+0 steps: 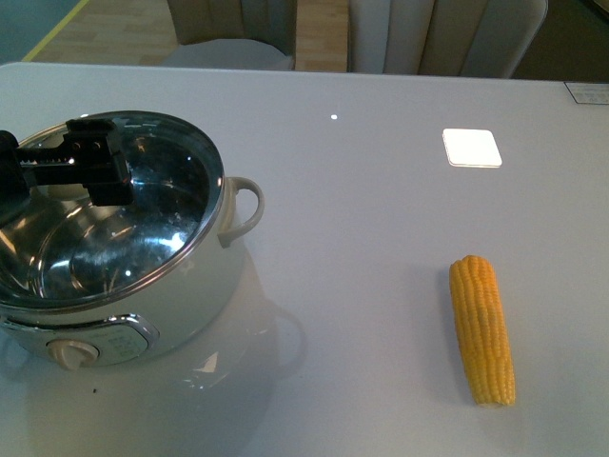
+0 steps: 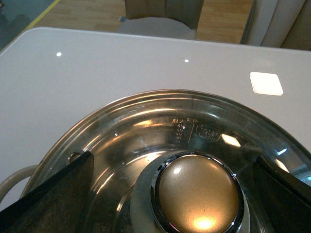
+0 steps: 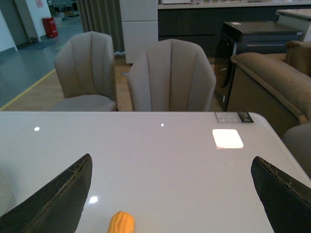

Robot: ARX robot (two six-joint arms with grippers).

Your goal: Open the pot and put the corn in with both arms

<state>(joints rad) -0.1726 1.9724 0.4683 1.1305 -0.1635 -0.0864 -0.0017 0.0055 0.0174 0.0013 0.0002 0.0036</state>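
Left claw (image 2: 172, 158): released. Its fingers (image 2: 53, 199) are spread wide either side of the knob (image 2: 197, 191), with clear gaps and no contact. It's centred over the knob, so I read this as lined up for the lid grab, not yet clamped.

The knob is mid-lid. The glass lid (image 2: 146, 121) looks seated on the pot (image 1: 190, 295), though from the front I can't rule out a slight tilt. The steel inside shows through the glass, and I can see nothing in there. The pot is near-left on the counter (image 1: 362, 238), with its dial (image 1: 71, 354) facing the robot and one side handle (image 1: 245, 205) toward the middle.

Right claw (image 3: 171, 158): also released, nothing between its fingers, hanging above bare counter. It's out of the front view. Its camera catches only the tip of the corn (image 3: 120, 224) at the frame edge, so it's close to the cob but not over it.

In the front view the corn lies flat near-right on the counter, well apart from the pot, with nothing touching it.

The split makes sense: lid on the left arm's side, cob on the right's. The task has barely started, and the lid comes first.

Next moves, as I judge them:
- **Left:** clamp the knob and lift straight up to clear the rim. The knob is smooth and domed, so a shallow pinch could slip.
- **Right:** shift over the cob and grip across it. It's round and may roll.
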